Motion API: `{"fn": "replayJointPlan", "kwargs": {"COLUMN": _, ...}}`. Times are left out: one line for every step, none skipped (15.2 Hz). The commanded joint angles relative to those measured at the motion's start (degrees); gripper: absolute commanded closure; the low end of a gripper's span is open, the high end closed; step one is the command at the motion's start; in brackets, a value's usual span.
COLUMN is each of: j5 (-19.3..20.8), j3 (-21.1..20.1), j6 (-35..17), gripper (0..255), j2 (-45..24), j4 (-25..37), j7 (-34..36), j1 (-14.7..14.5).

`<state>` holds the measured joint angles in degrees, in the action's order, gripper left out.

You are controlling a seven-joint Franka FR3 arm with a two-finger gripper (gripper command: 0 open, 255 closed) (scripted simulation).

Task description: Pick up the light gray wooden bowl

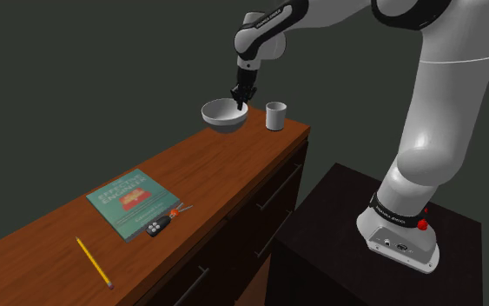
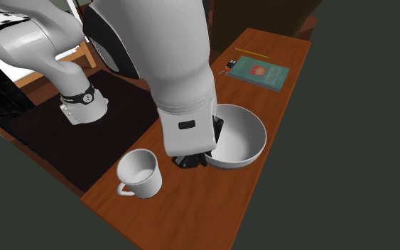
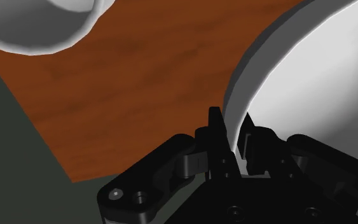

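The light grey bowl [image 1: 223,113] is at the far end of the brown wooden cabinet top [image 1: 234,165]. My black gripper [image 1: 241,103] comes down from above and is shut on the bowl's rim on the side nearest the white mug. In the wrist view one finger lies outside the bowl [image 3: 311,76] wall and the other inside, clasping the rim at the gripper [image 3: 234,137]. In the second exterior view the arm covers part of the bowl [image 2: 241,135] and most of the gripper [image 2: 191,162]. In the shoulder view the bowl seems to hang slightly above the wood.
A white mug [image 1: 275,116] [image 2: 140,174] [image 3: 31,25] stands close beside the bowl near the cabinet's far corner. Further along lie a teal book [image 1: 134,200] [image 2: 260,72], a black key fob [image 1: 157,228] and a yellow pencil [image 1: 94,262]. The dark stand [image 1: 338,235] is beside the cabinet's drawers.
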<state>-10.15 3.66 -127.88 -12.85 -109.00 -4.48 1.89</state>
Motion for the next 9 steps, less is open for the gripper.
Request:
{"fn": "replayJointPlan", "kwargs": {"j5": 0.23, "j3": 0.02, "j6": 1.35, "gripper": 255, "j2": 0.69, "j4": 0.72, "j7": 0.38, "j1": -0.08}}
{"fn": "replayJointPlan", "kwargs": {"j5": 0.33, "j3": 0.05, "j6": 2.04, "gripper": 255, "j2": 0.98, "j4": 1.12, "j7": 0.51, "j1": -0.08}}
{"fn": "replayJointPlan", "kwargs": {"j5": 0.42, "j3": 0.07, "j6": 2.72, "gripper": 255, "j2": 1.26, "j4": 1.53, "j7": 0.64, "j1": -0.08}}
{"fn": "replayJointPlan", "kwargs": {"j5": 0.52, "j3": 0.09, "j6": 3.41, "gripper": 255, "j2": 1.53, "j4": 1.96, "j7": 0.76, "j1": -0.08}}
{"fn": "replayJointPlan", "kwargs": {"j5": 0.61, "j3": 0.11, "j6": 4.1, "gripper": 255, "j2": 1.79, "j4": 2.4, "j7": 0.89, "j1": -0.09}}
{"fn": "replayJointPlan", "kwargs": {"j5": 0.7, "j3": 0.13, "j6": 4.8, "gripper": 255, "j2": 2.04, "j4": 2.86, "j7": 1.01, "j1": -0.09}}
{"fn": "replayJointPlan", "kwargs": {"j5": 0.78, "j3": 0.15, "j6": 5.5, "gripper": 255, "j2": 2.28, "j4": 3.32, "j7": 1.13, "j1": -0.08}}
{"fn": "replayJointPlan", "kwargs": {"j5": 0.8, "j3": 0.15, "j6": 5.6, "gripper": 255, "j2": 2.32, "j4": 3.39, "j7": 1.15, "j1": -0.09}}
{"fn": "replayJointPlan", "kwargs": {"j5": 0.79, "j3": 0.15, "j6": 5.6, "gripper": 255, "j2": 2.31, "j4": 3.39, "j7": 1.14, "j1": -0.08}}
